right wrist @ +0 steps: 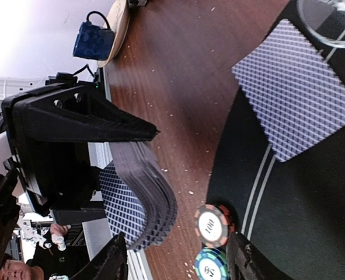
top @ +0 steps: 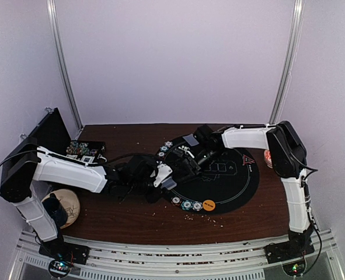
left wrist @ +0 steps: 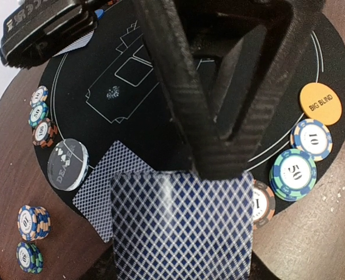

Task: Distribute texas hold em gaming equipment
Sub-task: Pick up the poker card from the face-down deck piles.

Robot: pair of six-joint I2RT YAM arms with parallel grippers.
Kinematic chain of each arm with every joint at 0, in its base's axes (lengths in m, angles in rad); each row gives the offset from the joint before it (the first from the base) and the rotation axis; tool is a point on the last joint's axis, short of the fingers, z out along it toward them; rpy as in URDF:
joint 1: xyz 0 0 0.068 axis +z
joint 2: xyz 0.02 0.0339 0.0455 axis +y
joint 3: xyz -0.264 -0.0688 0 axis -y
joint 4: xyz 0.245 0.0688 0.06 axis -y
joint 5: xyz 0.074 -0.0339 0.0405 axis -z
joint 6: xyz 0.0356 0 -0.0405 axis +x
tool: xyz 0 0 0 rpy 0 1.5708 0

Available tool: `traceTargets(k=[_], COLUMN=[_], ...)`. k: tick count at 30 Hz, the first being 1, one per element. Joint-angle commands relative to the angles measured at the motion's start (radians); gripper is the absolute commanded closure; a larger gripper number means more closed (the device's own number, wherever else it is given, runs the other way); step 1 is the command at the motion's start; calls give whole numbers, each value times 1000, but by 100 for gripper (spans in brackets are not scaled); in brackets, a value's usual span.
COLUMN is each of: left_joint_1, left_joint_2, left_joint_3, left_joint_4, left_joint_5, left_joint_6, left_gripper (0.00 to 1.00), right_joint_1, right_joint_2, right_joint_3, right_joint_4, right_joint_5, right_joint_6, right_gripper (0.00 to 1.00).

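- Orange round disc marked BIG BLIND (left wrist: pixel 320 103) already lies on the near rim of the round black mat with white lines (left wrist: pixel 102 70). Three striped poker chips (left wrist: pixel 293 174) sit just beside it, so that seat looks supplied.
- Left gripper (left wrist: pixel 219 166) is clamped on the thick deck of blue diamond-backed playing cards (left wrist: pixel 181 233), held over the mat's left edge (most of the dealing, I judge, is not yet done).
- One face-down card (left wrist: pixel 99 195) lies half on the mat, beside the clear round dealer button (left wrist: pixel 68 164).
- Right gripper (right wrist: pixel 177 256) hovers by the deck, fingers apart, holding nothing.
- Further round the rim, three more chips (left wrist: pixel 38 114) are placed; two small chip stacks (left wrist: pixel 32 221) stand off the mat on the brown wooden table (left wrist: pixel 9 175), probably undistributed.
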Motion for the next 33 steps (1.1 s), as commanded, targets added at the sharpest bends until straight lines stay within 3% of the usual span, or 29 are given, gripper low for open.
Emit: traceTargets(k=[1, 10, 21, 33], left_joint_1=[6, 5, 5, 5], left_joint_2=[-33, -24, -26, -25], left_joint_3=[-5, -1, 0, -1], left_joint_4=[64, 61, 62, 63], left_joint_5=[10, 27, 33, 30], left_joint_6=[7, 11, 10, 9], left_gripper=[87, 87, 87, 87], right_joint_1=[22, 38, 55, 53], right_joint_2=[27, 30, 64, 52], right_joint_3=[17, -5, 18, 48], right_joint_4=[28, 206, 177, 132], right_joint_5=[-61, -30, 19, 72], right_joint_6=[32, 202, 180, 104], right_gripper=[42, 45, 54, 77])
